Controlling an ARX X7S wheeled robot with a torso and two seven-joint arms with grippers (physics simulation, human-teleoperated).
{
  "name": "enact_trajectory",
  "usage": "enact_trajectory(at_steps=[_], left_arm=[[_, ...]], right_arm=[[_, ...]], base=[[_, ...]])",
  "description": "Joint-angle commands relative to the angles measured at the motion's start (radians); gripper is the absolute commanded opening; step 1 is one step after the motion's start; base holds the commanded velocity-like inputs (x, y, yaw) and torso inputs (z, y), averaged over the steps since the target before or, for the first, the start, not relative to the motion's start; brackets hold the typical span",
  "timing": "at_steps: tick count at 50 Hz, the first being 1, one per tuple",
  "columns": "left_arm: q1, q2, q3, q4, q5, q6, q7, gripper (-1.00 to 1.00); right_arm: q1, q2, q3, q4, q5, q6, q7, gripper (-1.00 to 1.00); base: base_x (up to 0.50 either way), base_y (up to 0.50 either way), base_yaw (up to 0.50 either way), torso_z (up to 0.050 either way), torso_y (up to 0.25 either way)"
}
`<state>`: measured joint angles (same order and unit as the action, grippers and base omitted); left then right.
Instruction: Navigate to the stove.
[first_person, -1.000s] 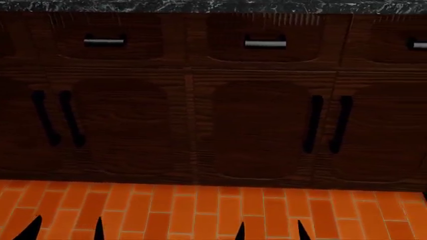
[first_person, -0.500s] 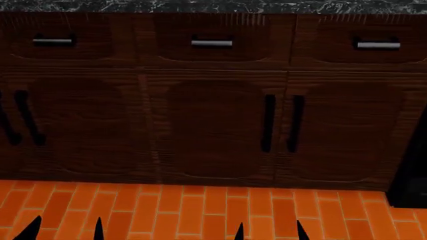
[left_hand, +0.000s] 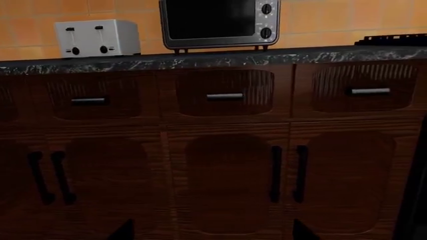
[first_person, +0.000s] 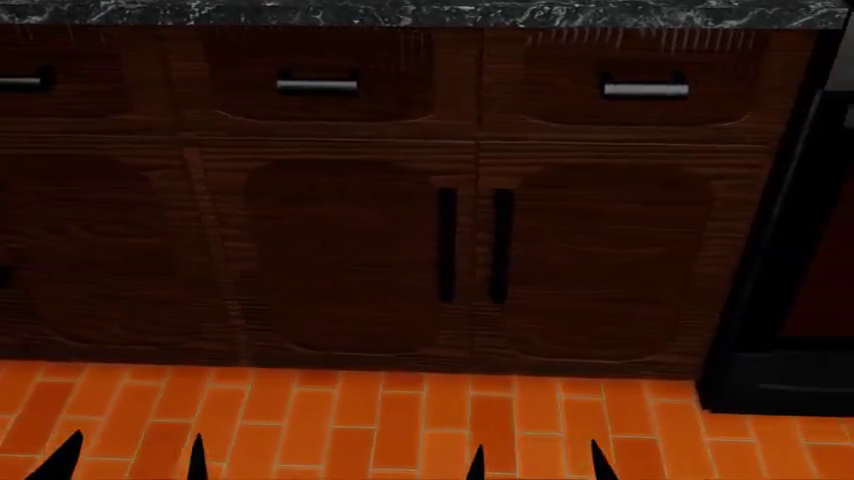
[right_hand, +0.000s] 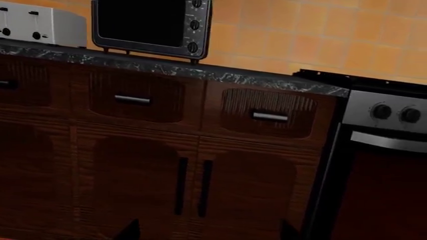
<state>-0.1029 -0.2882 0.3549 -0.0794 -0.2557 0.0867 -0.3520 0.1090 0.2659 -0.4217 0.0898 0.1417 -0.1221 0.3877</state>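
In the left wrist view you are looking at the dark wood cabinets (left_hand: 227, 165) with a toaster (left_hand: 97, 37) and a small oven (left_hand: 219, 22) on the tabletop (left_hand: 200, 60) above. The stove (left_hand: 399, 39) shows only as a black bit at the far edge, so you are not there yet. Two dark finger tips (left_hand: 123, 231) poke up with a wide gap between them, so the left fingers look spread and hold nothing. In the head view the stove (first_person: 801, 300) is a dark strip at the right side, next to the last cabinet door, standing on the orange brick floor (first_person: 347, 420). The left fingers (first_person: 60, 458) and right fingers (first_person: 598, 462) show as little black points, each pair apart and empty. I think you are in the middle of the drive, and next you need to roll more to the right until the stove is in front of you. In the right wrist view the stove (right_hand: 383, 165) is easiest to see: a grey panel with two round black knobs (right_hand: 381, 111), a silver bar handle (right_hand: 388, 142) and a dark reddish window. The right finger tips (right_hand: 128, 230) sit wide apart, holding nothing.
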Motion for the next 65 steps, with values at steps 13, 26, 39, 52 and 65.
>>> enact_trajectory(at_steps=[13, 26, 39, 52, 65], left_arm=[[0.003, -0.006, 0.006, 0.002, -0.004, 0.009, -0.002, 1.00], [0.003, -0.009, 0.009, 0.005, -0.008, 0.008, -0.005, 1.00], [-0.003, -0.009, 0.013, -0.003, -0.005, 0.009, -0.009, 1.00], [-0.001, -0.013, 0.015, 0.005, -0.009, 0.005, -0.013, 1.00], [-0.008, -0.014, 0.017, -0.011, -0.012, 0.015, -0.010, 1.00]], right_arm=[[-0.001, 0.005, -0.007, -0.004, 0.004, -0.005, 0.007, 1.00], [0.000, 0.012, -0.016, -0.005, 0.015, -0.004, -0.007, 1.00], [0.004, 0.015, -0.021, -0.001, 0.024, -0.007, -0.013, 1.00], [0.002, 0.020, -0.022, -0.010, 0.040, -0.007, -0.018, 1.00], [0.009, 0.016, -0.029, 0.009, 0.036, -0.022, -0.018, 1.00]], base=[[-0.50, 0.00, 0.00, 0.000, 0.000], [-0.50, 0.00, 0.00, 0.000, 0.000], [-0.50, -0.01, 0.00, 0.000, 0.000], [-0.50, -0.13, 0.00, 0.000, 0.000], [-0.50, -0.21, 0.00, 0.000, 0.000]])
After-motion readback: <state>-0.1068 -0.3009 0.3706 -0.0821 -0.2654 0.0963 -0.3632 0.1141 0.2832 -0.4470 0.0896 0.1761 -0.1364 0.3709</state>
